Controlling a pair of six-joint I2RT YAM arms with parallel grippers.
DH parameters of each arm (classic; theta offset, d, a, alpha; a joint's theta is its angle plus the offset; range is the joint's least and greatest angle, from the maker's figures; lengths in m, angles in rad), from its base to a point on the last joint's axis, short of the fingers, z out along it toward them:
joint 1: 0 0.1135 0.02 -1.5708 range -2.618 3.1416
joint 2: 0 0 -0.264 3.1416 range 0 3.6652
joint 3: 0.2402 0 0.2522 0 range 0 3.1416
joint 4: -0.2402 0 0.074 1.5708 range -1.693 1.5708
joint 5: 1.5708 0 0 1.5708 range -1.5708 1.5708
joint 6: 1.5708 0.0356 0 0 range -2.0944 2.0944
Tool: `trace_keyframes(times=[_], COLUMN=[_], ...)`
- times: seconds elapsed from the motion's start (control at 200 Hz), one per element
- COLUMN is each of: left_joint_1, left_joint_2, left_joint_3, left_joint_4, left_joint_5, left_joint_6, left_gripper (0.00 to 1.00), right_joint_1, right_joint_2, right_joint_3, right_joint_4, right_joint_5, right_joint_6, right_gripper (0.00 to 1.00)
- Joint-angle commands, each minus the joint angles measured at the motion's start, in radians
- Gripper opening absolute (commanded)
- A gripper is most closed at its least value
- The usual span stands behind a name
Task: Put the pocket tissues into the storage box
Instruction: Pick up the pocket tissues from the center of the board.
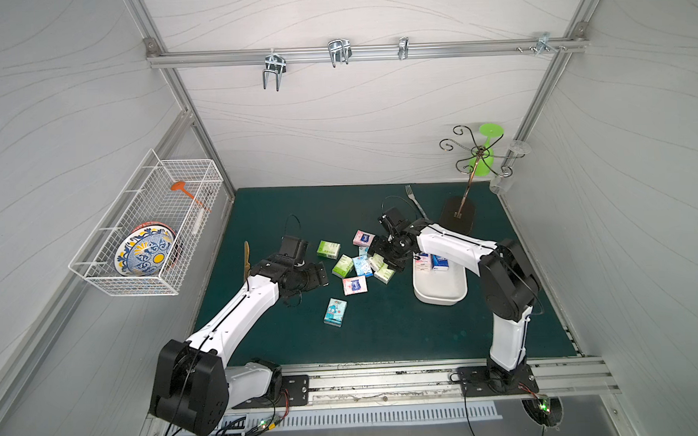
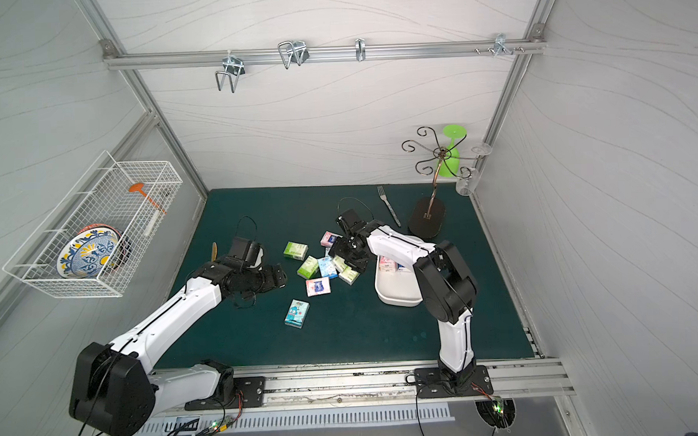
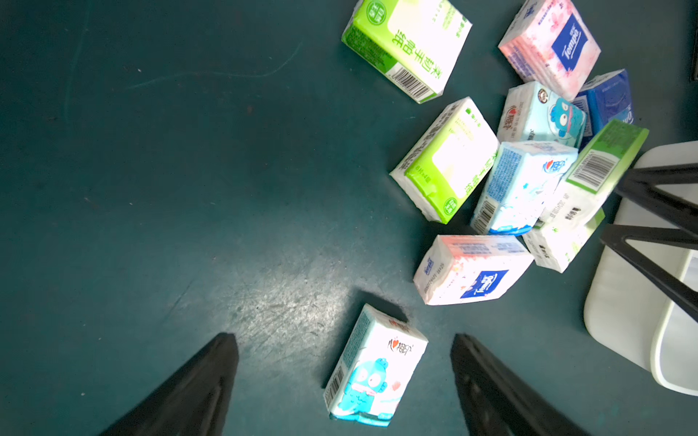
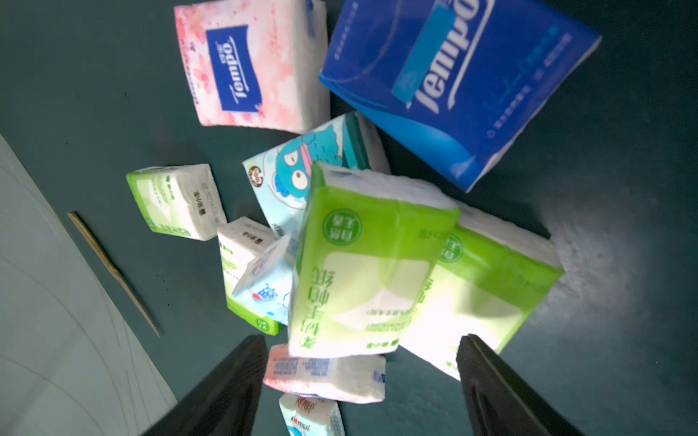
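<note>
Wide, empty right tool point(image 4: 362, 339) over heaped pocket tissues point(image 1: 361, 265); closing could pinch two green packets point(image 4: 370, 256) or scatter the heap. The storage box point(image 1: 442, 292) sits just beside it. Also wide, empty: left tool point(image 3: 342, 336).

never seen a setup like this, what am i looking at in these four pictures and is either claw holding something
Two white-and-black robot arms work over a dark green table mat. The two wide pictures come from two overhead cameras; the two close-ups from a camera on each wrist. Small plastic-wrapped tissue packets in pink, green and blue lie loose on the mat, and two sit in the shallow white plastic tray. The left gripper and the right gripper are both open, holding nothing.
</note>
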Motion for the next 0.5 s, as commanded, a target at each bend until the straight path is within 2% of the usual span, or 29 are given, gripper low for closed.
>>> trace_keyframes(times=[0.0,0.245,0.495], left_joint_1=[-0.003,-0.003,-0.003], left_joint_2=[-0.017,-0.008,-0.007], left_joint_3=[-0.011,-0.026,-0.029], left_joint_4=[0.014,0.055,0.055], left_joint_5=[-0.036,-0.057,-0.063], left_joint_6=[0.030,0.008,0.008], left_gripper=[0.93,0.93,0.93], right_joint_1=[0.001,0.002,-0.003], right_joint_2=[0.031,0.094,0.107], right_joint_3=[0.013,0.029,0.044], right_joint_4=[0.023,0.063,0.060], right_joint_5=[0.000,-0.007,0.010], right_joint_6=[0.027,0.018,-0.024], right_gripper=[0.82,0.73,0.42])
